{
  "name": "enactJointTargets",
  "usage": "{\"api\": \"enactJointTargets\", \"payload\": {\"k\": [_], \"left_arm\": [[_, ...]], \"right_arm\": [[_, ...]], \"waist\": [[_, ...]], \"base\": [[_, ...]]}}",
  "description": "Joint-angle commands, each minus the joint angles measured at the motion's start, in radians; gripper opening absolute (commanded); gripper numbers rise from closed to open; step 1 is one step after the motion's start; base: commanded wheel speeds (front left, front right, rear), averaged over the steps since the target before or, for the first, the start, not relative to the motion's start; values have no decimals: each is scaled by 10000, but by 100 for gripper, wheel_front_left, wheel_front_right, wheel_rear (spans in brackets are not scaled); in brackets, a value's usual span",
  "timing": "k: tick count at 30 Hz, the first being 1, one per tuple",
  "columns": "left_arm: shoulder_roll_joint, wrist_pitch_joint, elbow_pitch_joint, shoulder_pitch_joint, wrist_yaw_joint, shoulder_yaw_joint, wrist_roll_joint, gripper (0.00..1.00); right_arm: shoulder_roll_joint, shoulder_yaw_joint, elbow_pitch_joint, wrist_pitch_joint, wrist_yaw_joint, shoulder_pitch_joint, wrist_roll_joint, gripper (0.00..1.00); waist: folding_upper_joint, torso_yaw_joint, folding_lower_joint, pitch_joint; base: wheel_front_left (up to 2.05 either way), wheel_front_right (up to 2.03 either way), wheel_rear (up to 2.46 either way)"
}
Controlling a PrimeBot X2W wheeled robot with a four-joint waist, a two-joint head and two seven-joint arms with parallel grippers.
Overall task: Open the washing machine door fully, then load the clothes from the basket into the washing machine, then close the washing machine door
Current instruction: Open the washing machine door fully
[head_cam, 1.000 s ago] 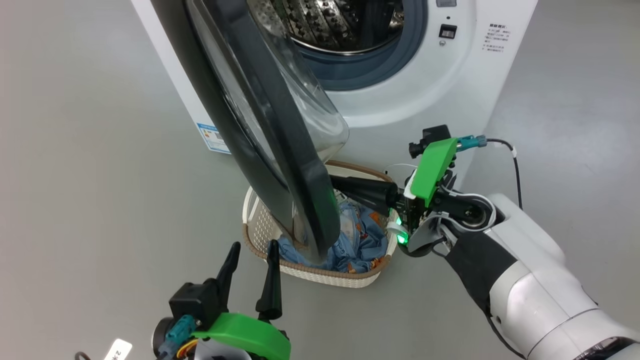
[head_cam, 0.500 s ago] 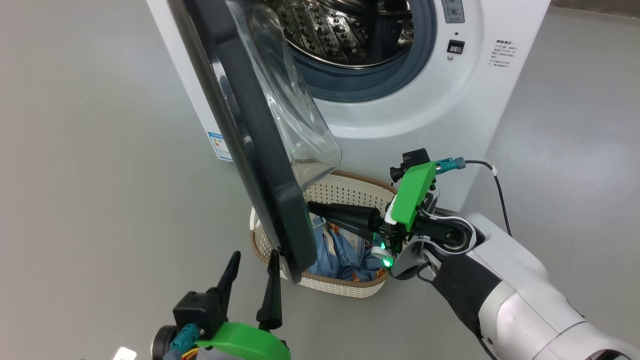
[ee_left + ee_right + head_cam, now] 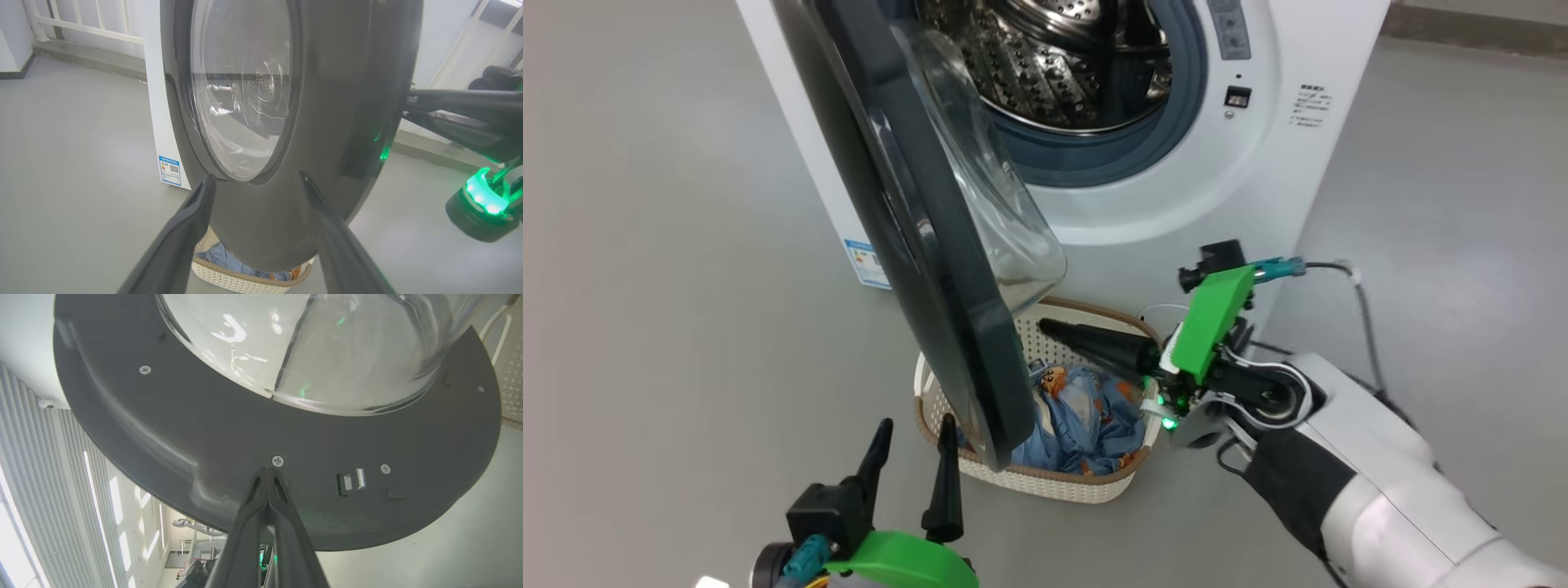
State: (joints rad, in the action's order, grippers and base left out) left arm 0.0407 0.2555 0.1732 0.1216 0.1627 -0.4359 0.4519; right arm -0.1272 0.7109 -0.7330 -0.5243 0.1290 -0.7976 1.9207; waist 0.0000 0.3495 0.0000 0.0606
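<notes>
Hovering spread wide and empty, the left gripper (image 3: 916, 425) faces the partly open washing machine door (image 3: 915, 220), while the right gripper (image 3: 1049, 327), pinched shut on nothing, is just clear of its inner rim above the clothes (image 3: 1078, 425) lying in the basket (image 3: 1045, 490) on the floor (image 3: 645, 327) before the open-drummed washing machine (image 3: 1258, 204).

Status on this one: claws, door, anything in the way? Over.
Right claw shut, tips just off door inner face. Left claw open, empty, facing door outer face. Door part open, overhanging basket; clothes inside. Door rim blocks reach to clothes.
</notes>
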Motion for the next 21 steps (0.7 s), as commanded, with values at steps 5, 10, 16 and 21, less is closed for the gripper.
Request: {"api": "enactJointTargets", "payload": {"k": [5, 10, 16, 21], "left_arm": [[95, 63, -128, 70, -65, 702, -241, 100], [95, 63, -105, -51, -178, 1167, -467, 100], [95, 63, -115, -271, -256, 1667, -652, 100], [95, 63, -171, -502, -365, 2303, -736, 100]], "right_arm": [[-1082, 358, 2111, 2152, 17, 978, -2428, 0], [-2241, 701, 3372, 4570, 17, 2098, -4719, 0], [-3009, 1001, 3518, 6777, 17, 2790, -7165, 0], [-3279, 117, 3438, 7778, 17, 3368, -9310, 0]], "waist": [[0, -399, 0, -431], [0, -859, 0, -784], [0, -1401, 0, -1003], [0, -1905, 0, -1047]], "base": [[0, 0, 0], [0, 0, 0], [0, 0, 0], [0, 0, 0]]}}
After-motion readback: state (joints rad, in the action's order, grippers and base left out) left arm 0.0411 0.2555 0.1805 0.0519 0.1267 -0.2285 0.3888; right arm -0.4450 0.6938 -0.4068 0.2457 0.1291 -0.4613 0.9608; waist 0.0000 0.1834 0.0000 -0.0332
